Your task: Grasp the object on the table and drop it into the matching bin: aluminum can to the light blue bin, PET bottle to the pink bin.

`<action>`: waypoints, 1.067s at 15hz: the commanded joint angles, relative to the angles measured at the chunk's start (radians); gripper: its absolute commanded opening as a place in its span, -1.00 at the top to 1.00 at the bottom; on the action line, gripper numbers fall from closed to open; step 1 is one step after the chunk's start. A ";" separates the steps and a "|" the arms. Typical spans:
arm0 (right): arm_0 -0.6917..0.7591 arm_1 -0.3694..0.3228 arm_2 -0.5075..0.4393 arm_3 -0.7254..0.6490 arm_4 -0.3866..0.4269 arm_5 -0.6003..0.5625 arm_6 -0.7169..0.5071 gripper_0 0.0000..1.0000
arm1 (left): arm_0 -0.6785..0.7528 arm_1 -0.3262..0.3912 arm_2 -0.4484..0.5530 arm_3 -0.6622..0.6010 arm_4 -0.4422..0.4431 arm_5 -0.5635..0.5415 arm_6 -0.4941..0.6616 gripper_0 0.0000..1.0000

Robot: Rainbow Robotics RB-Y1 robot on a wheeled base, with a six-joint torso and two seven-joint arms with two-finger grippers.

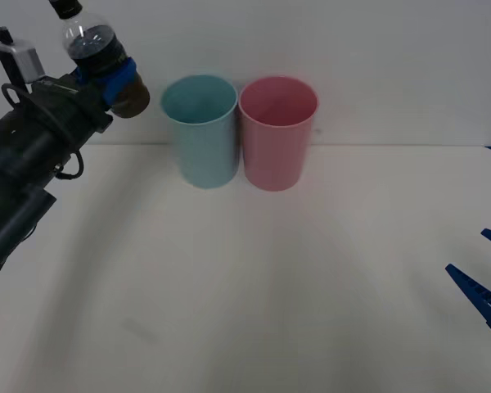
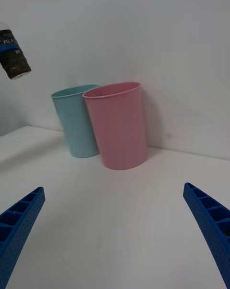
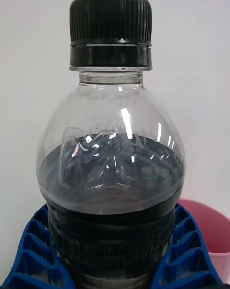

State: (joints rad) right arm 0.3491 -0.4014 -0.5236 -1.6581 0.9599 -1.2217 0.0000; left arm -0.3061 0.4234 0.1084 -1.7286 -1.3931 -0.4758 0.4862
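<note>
The left pincer (image 1: pixel 114 82) is clamped around the lower body of the bottle (image 1: pixel 94 45), its blue ribbed fingers (image 3: pixel 28 255) cupping the dark label band from both sides. Gripping low on the body rather than at the neck gives the fingers the widest, straightest part to press on, and leaves the black cap (image 3: pixel 111 30) and clear shoulder free above. The bottle is carried high off the desk (image 1: pixel 245 286), leaning a little with its cap toward the far left corner of the front view, which looks like a lift meant to clear the rims of the bins.

Just to the right of the held bottle stands the light blue bin (image 1: pixel 200 131), and touching or nearly touching it on its far side is the pink bin (image 1: pixel 278 133); the gap between them is hard to judge. Both stand upright near the back edge of the desk, against the white wall. Since this is a plastic bottle, the pink bin is the target, so the arm would need to pass over the blue one before letting go.

The right pincer (image 2: pixel 115 231) waits low at the right edge of the desk, fingers spread wide apart and holding nothing, well away from the bins.
</note>
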 commanded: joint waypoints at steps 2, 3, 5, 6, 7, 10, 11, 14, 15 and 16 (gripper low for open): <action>0.000 0.000 0.000 0.000 0.000 0.000 0.000 -1.00 | -0.139 -0.002 -0.122 0.098 -0.012 0.011 0.022 1.00; 0.000 0.000 0.000 0.000 0.000 0.000 0.000 -1.00 | -0.194 -0.002 -0.162 0.149 -0.015 0.017 0.026 1.00; 0.000 0.000 0.000 0.000 0.000 0.000 0.000 -1.00 | -0.298 -0.015 -0.217 0.247 -0.026 0.019 0.025 1.00; 0.000 0.000 0.000 0.000 0.000 0.000 0.000 -1.00 | -0.352 -0.029 -0.243 0.313 -0.046 0.019 0.022 1.00; 0.000 0.000 0.000 0.000 0.000 0.000 0.000 -1.00 | -0.393 -0.041 -0.262 0.360 -0.050 0.019 0.015 1.00; 0.000 0.000 0.000 0.000 0.000 0.000 0.000 -1.00 | -0.498 -0.100 -0.297 0.481 -0.089 0.019 -0.005 1.00; 0.000 0.000 0.000 0.000 0.000 0.000 0.000 -1.00 | -0.527 -0.118 -0.300 0.520 -0.106 0.019 -0.012 1.00; 0.000 0.000 0.000 0.000 0.000 0.000 0.000 -1.00 | -0.643 -0.150 -0.354 0.676 -0.130 0.031 -0.038 1.00; 0.000 0.000 0.000 0.000 0.000 0.000 0.000 -1.00 | -0.685 -0.164 -0.374 0.736 -0.129 0.040 -0.061 1.00; 0.000 0.000 0.000 0.000 0.000 0.000 0.000 -1.00 | -0.728 -0.187 -0.375 0.804 -0.126 0.048 -0.092 1.00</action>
State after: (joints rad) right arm 0.3491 -0.4014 -0.5236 -1.6580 0.9599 -1.2217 0.0000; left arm -1.0035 0.2518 -0.2637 -0.9736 -1.5213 -0.4341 0.4160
